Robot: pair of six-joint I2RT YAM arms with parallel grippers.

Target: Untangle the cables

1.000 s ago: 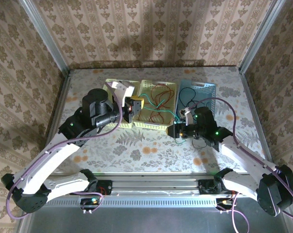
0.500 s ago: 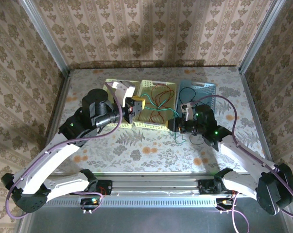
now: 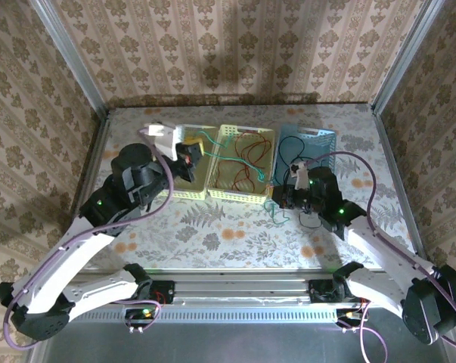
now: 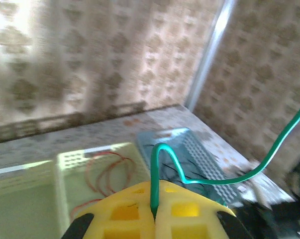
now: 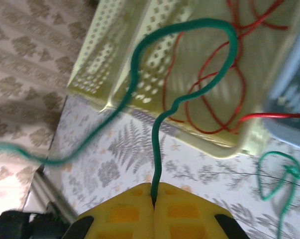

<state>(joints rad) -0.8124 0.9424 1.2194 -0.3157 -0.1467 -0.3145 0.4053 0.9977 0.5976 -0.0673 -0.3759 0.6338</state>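
If the pull is too hard, the green cable [image 4: 153,174] could slip out of the left gripper [image 4: 153,213], which is clenched on one end. It could also drag the red cables [image 5: 269,115] and the yellow basket [image 5: 105,55] with it. The green cable seems to arc over that basket to the right gripper [image 5: 153,199], clamped on it well above the bench [image 5: 120,159].
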